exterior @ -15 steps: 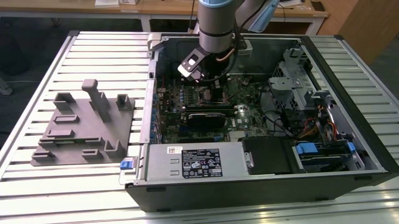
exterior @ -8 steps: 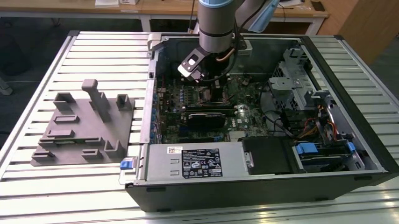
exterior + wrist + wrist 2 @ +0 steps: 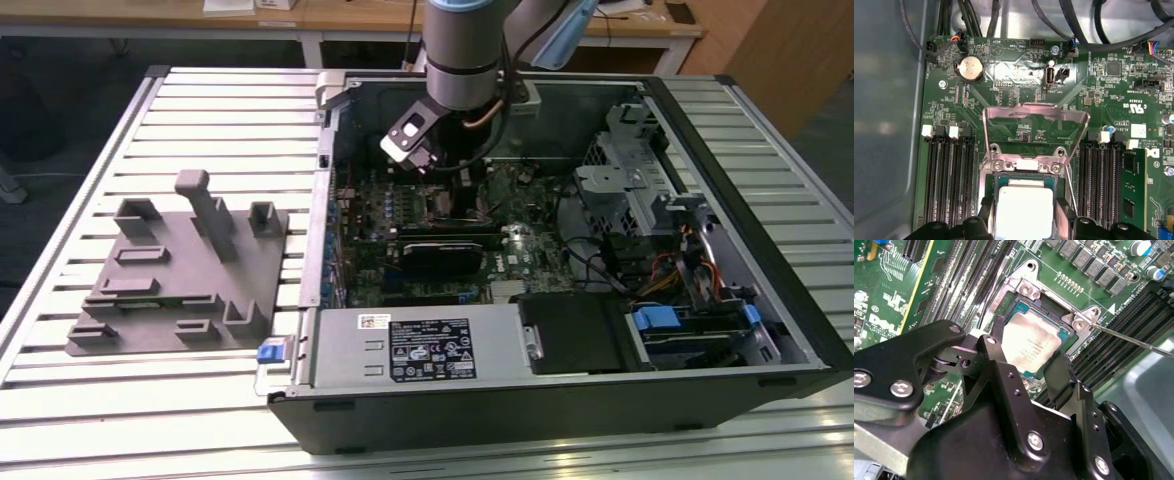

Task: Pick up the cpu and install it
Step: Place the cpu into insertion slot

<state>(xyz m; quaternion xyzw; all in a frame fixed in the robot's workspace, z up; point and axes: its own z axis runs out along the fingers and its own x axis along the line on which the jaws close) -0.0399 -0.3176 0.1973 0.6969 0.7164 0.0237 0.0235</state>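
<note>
The cpu (image 3: 1031, 342) is a small square chip with a silvery top. It lies flat in the open socket frame (image 3: 1026, 287) on the green motherboard, and the first wrist view also shows the cpu (image 3: 1024, 210). My gripper (image 3: 1027, 351) straddles it, its black fingers (image 3: 995, 335) open beside two opposite edges of the chip. In the first wrist view the gripper (image 3: 1024, 217) sits low over the socket, and the metal load plate (image 3: 1036, 112) stands raised behind it. In the exterior view the gripper (image 3: 447, 175) reaches down into the open computer case.
Memory slots (image 3: 946, 175) flank the socket on both sides. A thin socket lever (image 3: 1134, 340) sticks out beside it. A black fan block (image 3: 447, 255) lies just in front of the socket. The grey plastic tray (image 3: 180, 270) rests on the slatted table at the exterior view's left.
</note>
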